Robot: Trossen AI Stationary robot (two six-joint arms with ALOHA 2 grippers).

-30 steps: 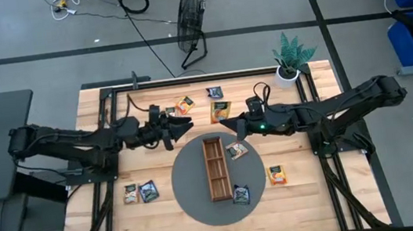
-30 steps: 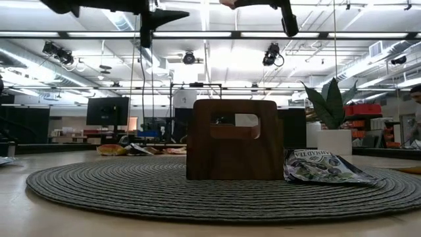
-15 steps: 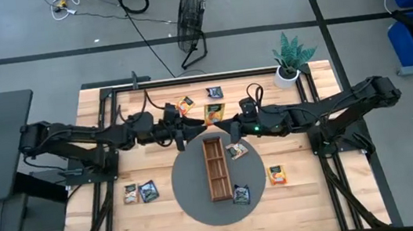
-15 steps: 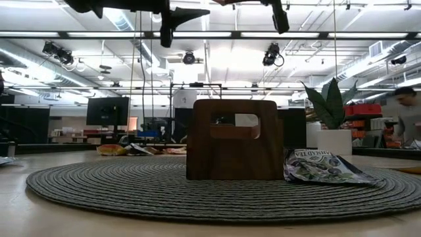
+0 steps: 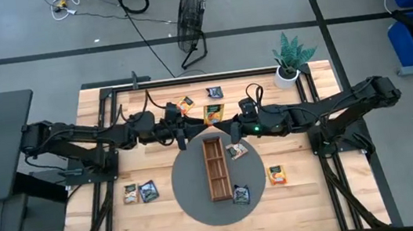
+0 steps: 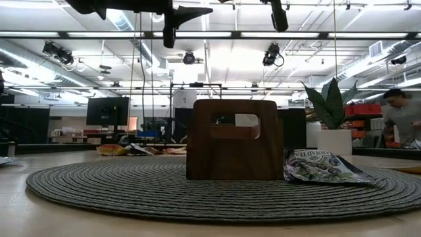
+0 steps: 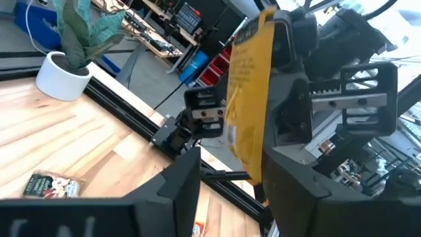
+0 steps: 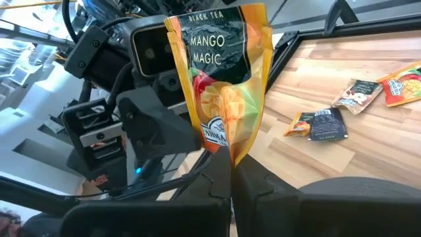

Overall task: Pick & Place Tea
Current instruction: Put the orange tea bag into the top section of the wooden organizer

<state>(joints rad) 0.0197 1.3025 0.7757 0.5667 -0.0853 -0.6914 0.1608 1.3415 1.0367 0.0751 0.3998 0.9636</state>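
High view: left gripper [image 5: 183,131] and right gripper [image 5: 230,131] meet nose to nose, just off the far end of the wooden tray [image 5: 215,168], above the edge of the round mat [image 5: 188,189]. Looks like a hand-over pose, prob. to re-grip before placing. Loose sachets lie apart from both tools: two on the mat [image 5: 236,151], [image 5: 241,195], more on bare table, e.g. [image 5: 277,175].

Low view: both tools hang high above the tray, well clear of it. Nothing of the grip itself visible here. Dark sachet [image 6: 325,166] lies flat on the mat just beside the tray. Person [image 6: 398,112] far off in the room, not involved.

Left wrist view: orange sachet [image 7: 247,99] stands edge-on between own two fingers [image 7: 177,191]. Jaws apart, gap visible on one side, so not gripping yet; seems placed to pinch the lower part.

Right wrist view: right jaws closed on the lower edge of the orange sachet, label "Mango Magic" facing the camera. Held upright by the bottom, likely to hand it to the other tool directly ahead. Sachet not yet in any tray compartment.
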